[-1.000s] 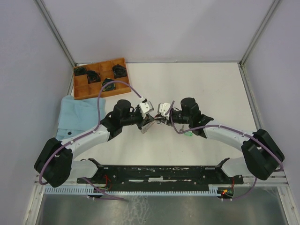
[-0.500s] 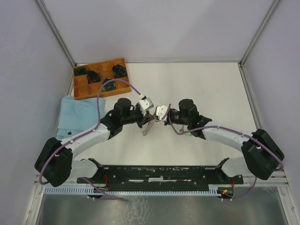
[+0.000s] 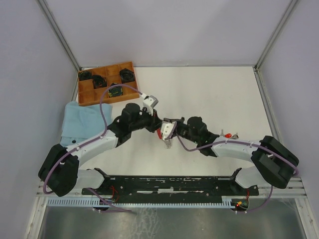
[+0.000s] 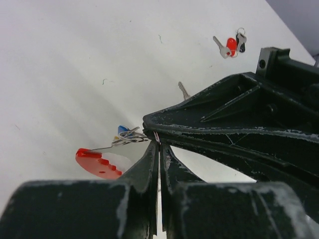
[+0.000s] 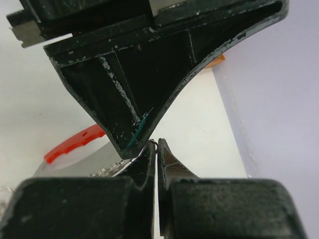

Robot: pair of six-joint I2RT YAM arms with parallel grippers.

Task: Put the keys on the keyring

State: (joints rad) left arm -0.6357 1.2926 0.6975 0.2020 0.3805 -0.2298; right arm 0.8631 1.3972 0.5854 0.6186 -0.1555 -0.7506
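Both grippers meet tip to tip over the middle of the table. My left gripper (image 3: 159,128) (image 4: 158,143) is shut, with a thin wire of the keyring (image 4: 128,137) pinched at its tips. The ring's red strap (image 4: 96,162) (image 5: 74,144) (image 3: 159,134) hangs below, and a blue key head (image 4: 122,129) shows beside the ring. My right gripper (image 3: 165,132) (image 5: 157,144) is shut too, nipping the ring wire right against the left fingers (image 5: 134,74). A red-headed key (image 4: 231,46) (image 3: 228,135) lies on the table to the right next to a dark-headed one (image 4: 242,43). Another silver key blade (image 4: 183,90) pokes out behind the right fingers.
An orange wooden tray (image 3: 106,99) holding dark round coils (image 3: 127,74) stands at the back left. A light blue cloth (image 3: 79,122) lies left of the left arm. Grey walls close in the table on three sides.
The right gripper has shut and both grippers have stayed about in place with the keyring. The right forearm has swung lower, uncovering the red key on the table.
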